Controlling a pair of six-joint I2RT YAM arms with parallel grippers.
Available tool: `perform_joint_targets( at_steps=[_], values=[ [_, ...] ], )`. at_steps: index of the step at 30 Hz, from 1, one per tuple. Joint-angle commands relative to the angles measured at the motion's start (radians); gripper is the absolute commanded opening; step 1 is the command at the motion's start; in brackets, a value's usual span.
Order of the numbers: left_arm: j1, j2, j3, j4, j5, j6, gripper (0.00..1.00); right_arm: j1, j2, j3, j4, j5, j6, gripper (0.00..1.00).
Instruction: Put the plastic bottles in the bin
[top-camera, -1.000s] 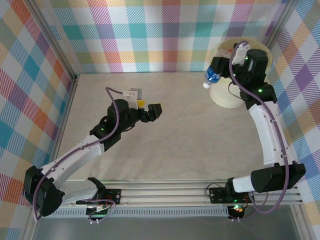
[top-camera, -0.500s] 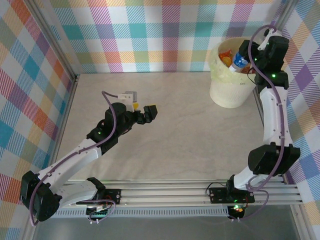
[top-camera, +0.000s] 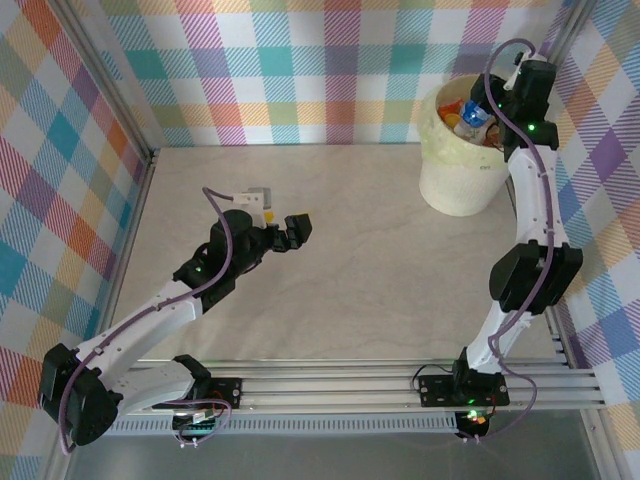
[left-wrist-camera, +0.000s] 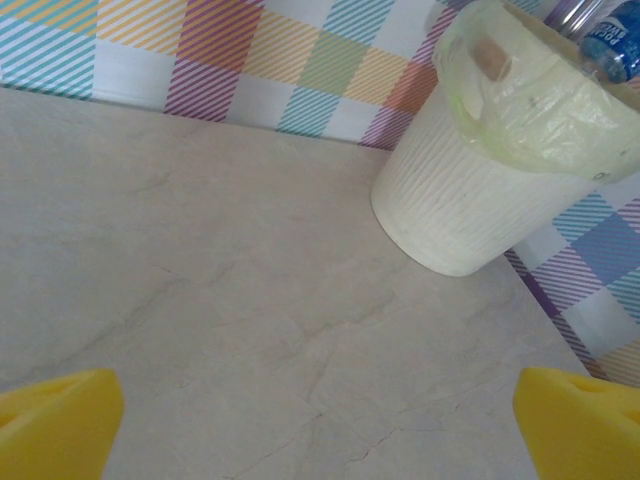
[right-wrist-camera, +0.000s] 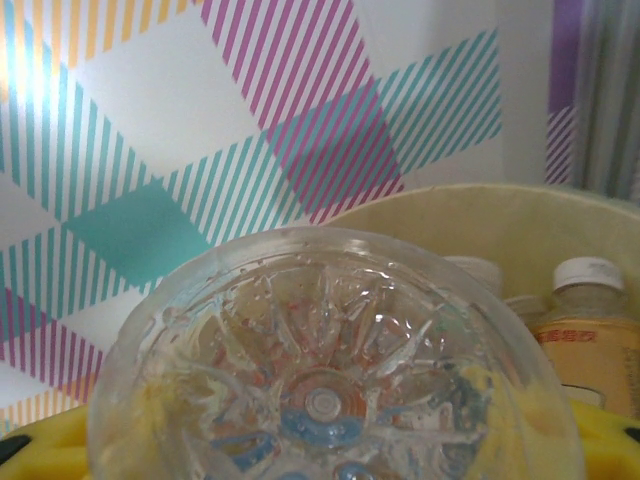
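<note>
Blue-labelled bottle (top-camera: 471, 119) farther over bin (top-camera: 450, 185), cap down

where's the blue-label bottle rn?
Top view, far right corner: the blue-label bottle is held in the right gripper over the bin, above other bottles inside.

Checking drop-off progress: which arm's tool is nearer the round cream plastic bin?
Right. Right tool holds a clear plastic bottle over the bin; left tool is far off, mid-table.

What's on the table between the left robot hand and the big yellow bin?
Nothing. From above, the table is bare between the left gripper and the bin; the left wrist view agrees.
</note>
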Motion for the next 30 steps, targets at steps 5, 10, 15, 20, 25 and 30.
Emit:
perform_joint_targets(
  at_steps=[5, 10, 15, 20, 25, 30],
  values=[
    [0.011, -0.023, -0.009, -0.029, -0.024, -0.011, 1.0, 0.002, 0.13, 0.164, -0.158, -0.141, 0.004, 0.46],
    [0.014, -0.013, -0.002, -0.039, -0.031, -0.019, 1.0, 0.015, 0.223, 0.279, -0.223, -0.108, -0.015, 0.58],
    [0.016, 0.001, 0.002, -0.048, -0.031, -0.027, 1.0, 0.016, 0.269, 0.365, -0.271, -0.038, -0.021, 0.77],
    [0.019, 0.018, 0.01, -0.054, -0.038, -0.027, 1.0, 0.015, 0.232, 0.344, -0.251, 0.009, -0.026, 0.91],
    [0.021, 0.033, 0.022, -0.042, -0.034, -0.04, 1.0, 0.016, 0.175, 0.34, -0.26, -0.016, -0.068, 0.97],
    [0.021, 0.021, 0.018, -0.059, -0.062, -0.044, 1.0, 0.016, 0.09, 0.265, -0.252, 0.066, -0.102, 1.0]
  ],
)
